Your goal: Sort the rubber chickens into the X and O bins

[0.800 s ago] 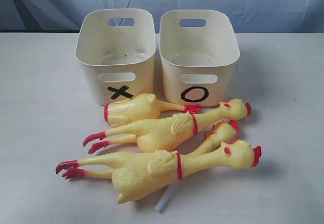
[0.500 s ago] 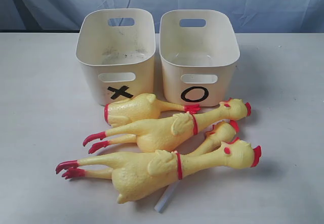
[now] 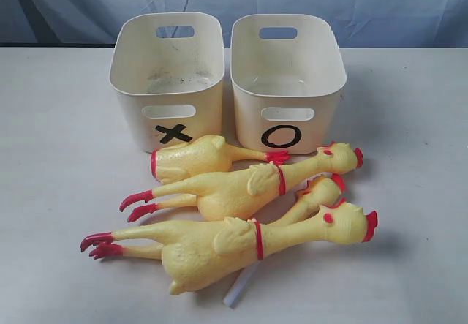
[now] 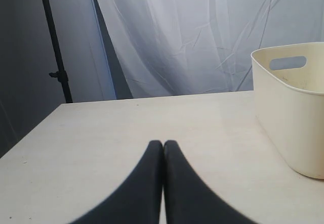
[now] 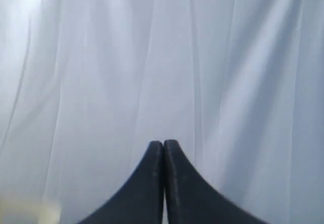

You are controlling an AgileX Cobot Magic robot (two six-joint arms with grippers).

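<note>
The wide white table carries everything. At the back stand the X bin and the O bin, side by side and almost touching. Their open tops face up, I think so toys can be dropped in, and their black marks face the toys. Both bins look empty.

All the rubber chickens lie in a bunch just in front of the bins, so no sorting is done yet. The front whole chicken is the biggest. The second whole chicken lies behind it, touching it. The headless body lies right against the bins. The head-and-neck piece is tucked between the two whole ones. A small white stick pokes out from under the front one.

The left hand and the right hand are each pressed together and hold nothing. Neither one is near the toys.
</note>
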